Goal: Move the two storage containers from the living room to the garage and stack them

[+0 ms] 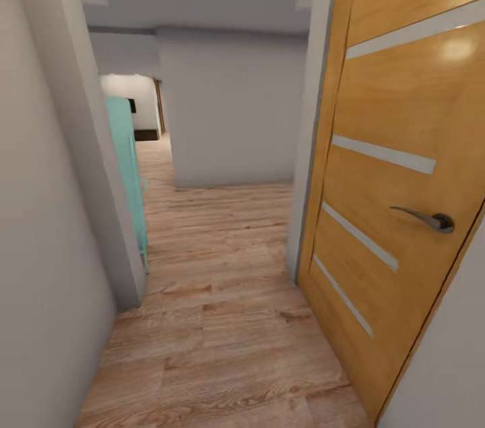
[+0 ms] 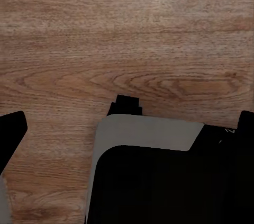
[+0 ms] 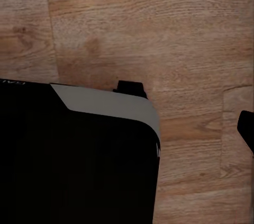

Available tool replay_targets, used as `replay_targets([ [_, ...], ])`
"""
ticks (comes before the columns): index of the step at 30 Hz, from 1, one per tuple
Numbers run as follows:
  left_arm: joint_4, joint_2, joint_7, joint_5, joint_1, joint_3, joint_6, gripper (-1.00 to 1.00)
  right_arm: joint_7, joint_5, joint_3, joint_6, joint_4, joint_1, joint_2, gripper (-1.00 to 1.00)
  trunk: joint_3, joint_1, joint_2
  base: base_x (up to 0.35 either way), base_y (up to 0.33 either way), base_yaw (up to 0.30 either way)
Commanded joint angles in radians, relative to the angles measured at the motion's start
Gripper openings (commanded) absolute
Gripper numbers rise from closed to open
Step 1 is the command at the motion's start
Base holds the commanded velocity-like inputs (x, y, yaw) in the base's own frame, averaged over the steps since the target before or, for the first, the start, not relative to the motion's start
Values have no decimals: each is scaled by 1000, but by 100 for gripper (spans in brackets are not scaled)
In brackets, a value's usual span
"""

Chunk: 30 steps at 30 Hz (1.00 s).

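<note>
Head view looks down a narrow hallway with light wood plank flooring (image 1: 222, 320) running from 6 o'clock up toward the middle. At 3 o'clock stands a honey-coloured wooden door (image 1: 397, 192) with 4 pale horizontal strips and a metal lever handle (image 1: 424, 218); its grey frame edge runs just beside it on the inner side. At 9 o'clock a plain grey-white wall (image 1: 47, 212) comes close to the camera, and just past its corner, at about 10 o'clock, a turquoise panel (image 1: 128, 172) — possibly a door or a piece of furniture, I cannot tell which — stands upright against it. Straight ahead at 12 o'clock a grey wall block (image 1: 232, 111) closes the hall, with a passage to its left leading to a brighter room where a dark shape sits low against the far wall.

Left wrist view points down at the plank floor (image 2: 127, 33), with a dark body panel edged in pale grey (image 2: 148, 134) of the robot beneath it; black shapes sit at both side edges of that picture, and I cannot tell how far the left gripper is open or whether it holds anything.

Right wrist view shows the same wood floor (image 3: 159, 28) and another dark, pale-rimmed robot panel (image 3: 106, 105) — the right gripper's opening cannot be told either.
</note>
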Motion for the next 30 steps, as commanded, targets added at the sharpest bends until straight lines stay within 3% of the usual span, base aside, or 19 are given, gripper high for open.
replay_targets([
  [1, 0, 0, 1, 8, -1, 5, 4, 100, -1, -10, 8, -5, 3, -1, 1, 100, -1, 1, -1, 322, 0, 268],
  [8, 0, 0, 1, 8, -1, 5, 4, 100, -1, -10, 8, -5, 3, -1, 1, 100, -1, 1, -1, 322, 0, 217],
  [30, 0, -2, 1, 8, -1, 5, 4, 100, -1, -10, 8, -9, 3, 0, -1, 100, -1, 1, -1, 322, 0, 7],
])
